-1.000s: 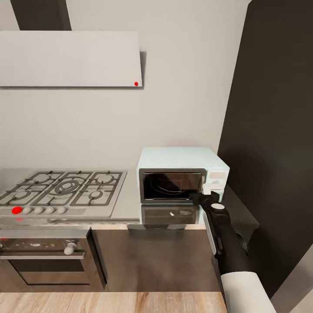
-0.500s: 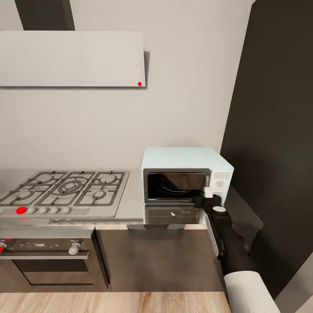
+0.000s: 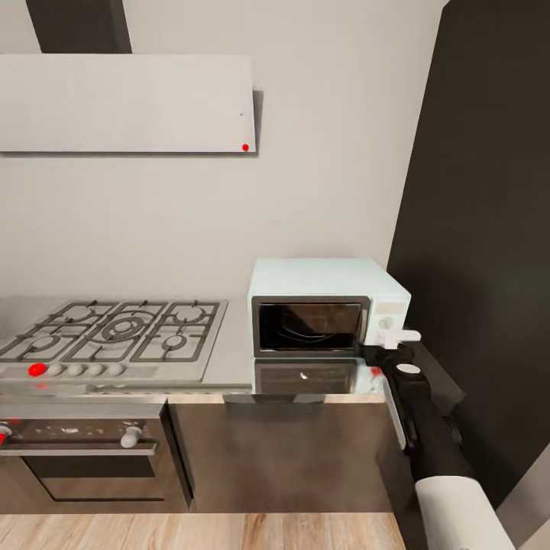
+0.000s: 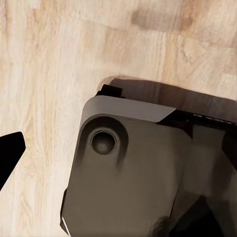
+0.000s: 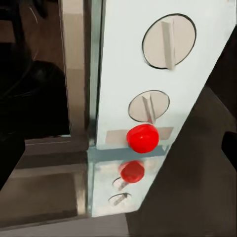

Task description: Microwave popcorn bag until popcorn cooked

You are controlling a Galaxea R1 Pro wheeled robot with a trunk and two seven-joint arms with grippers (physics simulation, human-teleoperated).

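Right gripper [image 3: 397, 336] at the microwave [image 3: 325, 286] panel — (door closed).

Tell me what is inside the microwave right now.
Through the microwave's dark glass door only a dim cavity with faint curved reflections shows. No bag can be made out; the glass is too dark to rule one out.

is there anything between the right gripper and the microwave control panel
Nothing visible does. The right gripper sits just in front of the microwave side panel, whose knobs and red button face it unobstructed.
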